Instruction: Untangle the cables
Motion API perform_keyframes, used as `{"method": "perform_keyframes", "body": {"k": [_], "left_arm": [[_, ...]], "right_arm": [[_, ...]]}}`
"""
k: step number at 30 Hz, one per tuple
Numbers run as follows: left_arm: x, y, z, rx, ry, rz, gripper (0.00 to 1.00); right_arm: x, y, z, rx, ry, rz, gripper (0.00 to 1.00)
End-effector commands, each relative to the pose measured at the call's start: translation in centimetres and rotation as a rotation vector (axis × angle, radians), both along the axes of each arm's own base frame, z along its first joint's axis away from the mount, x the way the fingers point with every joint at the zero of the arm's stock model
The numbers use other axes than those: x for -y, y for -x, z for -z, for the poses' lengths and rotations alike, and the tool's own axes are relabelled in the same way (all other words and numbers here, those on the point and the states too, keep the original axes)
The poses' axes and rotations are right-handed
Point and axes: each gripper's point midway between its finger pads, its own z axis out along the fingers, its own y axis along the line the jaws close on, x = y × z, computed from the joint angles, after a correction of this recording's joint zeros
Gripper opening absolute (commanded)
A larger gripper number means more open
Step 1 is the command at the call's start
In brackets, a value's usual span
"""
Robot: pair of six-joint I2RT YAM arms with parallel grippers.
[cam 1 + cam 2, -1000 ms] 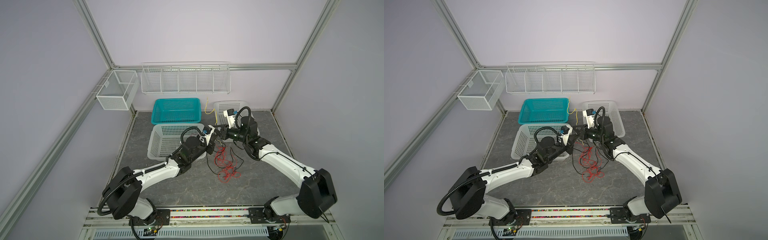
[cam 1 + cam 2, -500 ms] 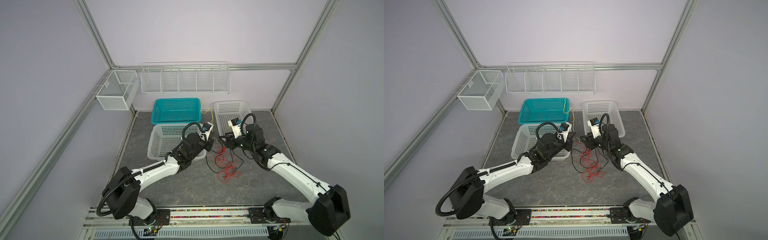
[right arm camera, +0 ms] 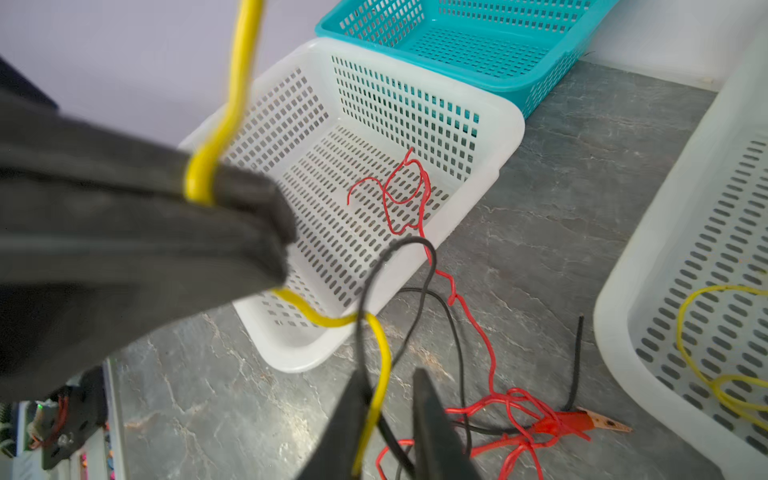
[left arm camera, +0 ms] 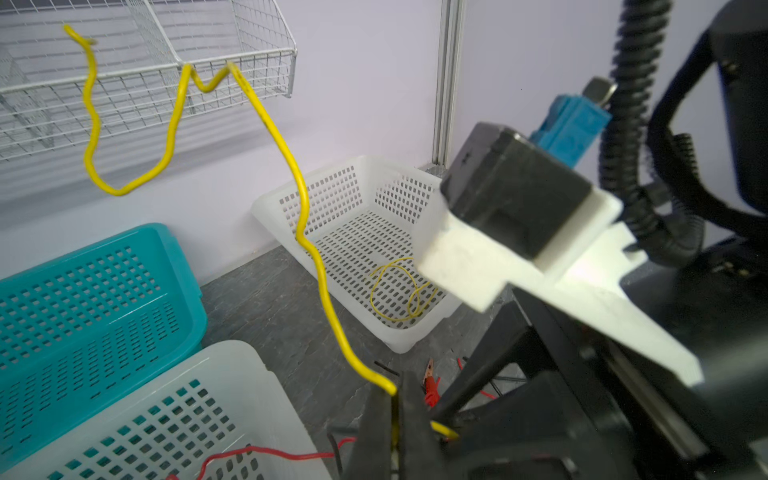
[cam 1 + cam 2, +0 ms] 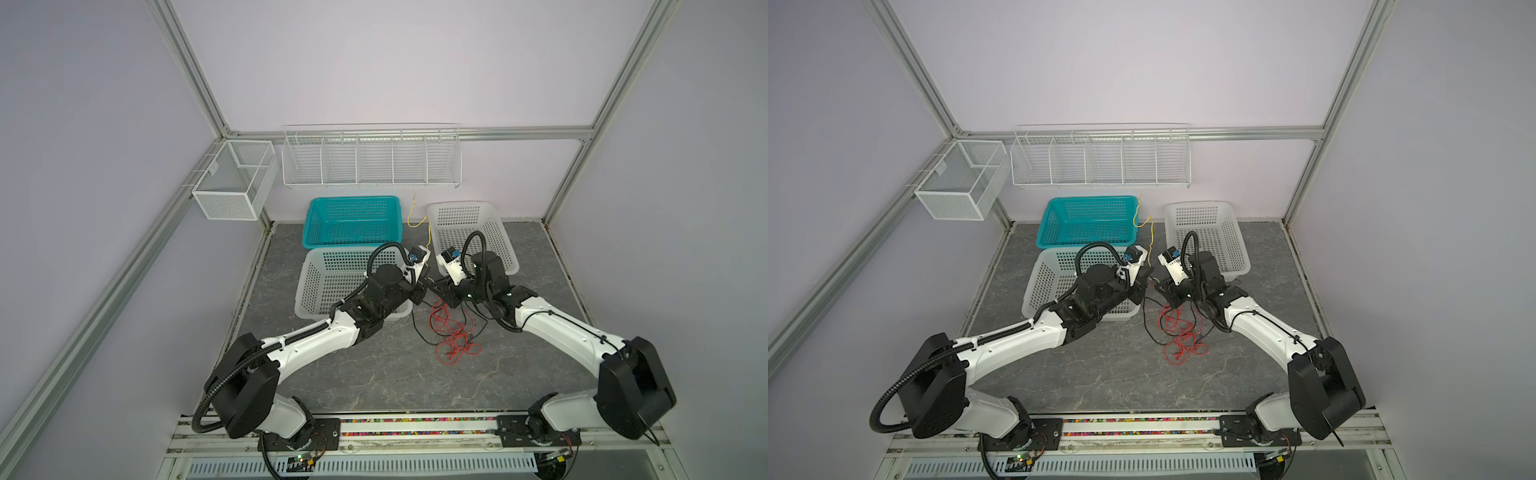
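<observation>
A yellow cable [image 4: 307, 208] rises from my left gripper [image 4: 395, 395], which is shut on it. In both top views the left gripper [image 5: 423, 286] and the right gripper [image 5: 441, 291] almost touch above the floor. The cable's lower part [image 3: 384, 353] runs between the fingers of my right gripper [image 3: 390, 382]. Those jaws stand narrowly open, and the cable lies against one finger. Beside it a black cable [image 3: 419, 291] passes through the same gap. A tangle of red cables [image 5: 453, 336] and black cable lies under the grippers, with a red clip [image 3: 573, 422].
A white basket [image 3: 507, 124] holds a red cable [image 3: 407, 187]. A second white basket [image 4: 332, 178] holds a yellow cable [image 4: 399, 291]. A teal basket [image 5: 353, 220] stands behind. On the back wall hangs a wire shelf [image 5: 370, 158], and on the left wall a mesh box [image 5: 232, 183].
My right gripper has drawn back in beside the left gripper, and its jaws have opened wider around the yellow cable. The left gripper has kept its hold.
</observation>
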Motion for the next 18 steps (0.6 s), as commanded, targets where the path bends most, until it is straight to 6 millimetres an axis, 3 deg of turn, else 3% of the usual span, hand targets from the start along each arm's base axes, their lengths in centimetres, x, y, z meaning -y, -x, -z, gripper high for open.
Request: {"method": "perform_keyframes", "body": {"k": [1,10,18], "left_arm": [[-0.2,-0.2,-1.0,0.031,-0.024,-0.007,0.00],[-4.7,-4.7,-0.1,0.040,-0.133,-0.383,0.00],[-6.0,-6.9,1.2,0.017,-0.176,-0.556,0.00]], "right_arm": [[-0.6,-0.4,-2.2,0.069,-0.026,-0.020,0.06],[0.4,1.3,-2.0,0.051,0.001,-0.026,0.06],[0.4,4.2,-3.2,0.032,-0.051,-0.089,0.06]]}}
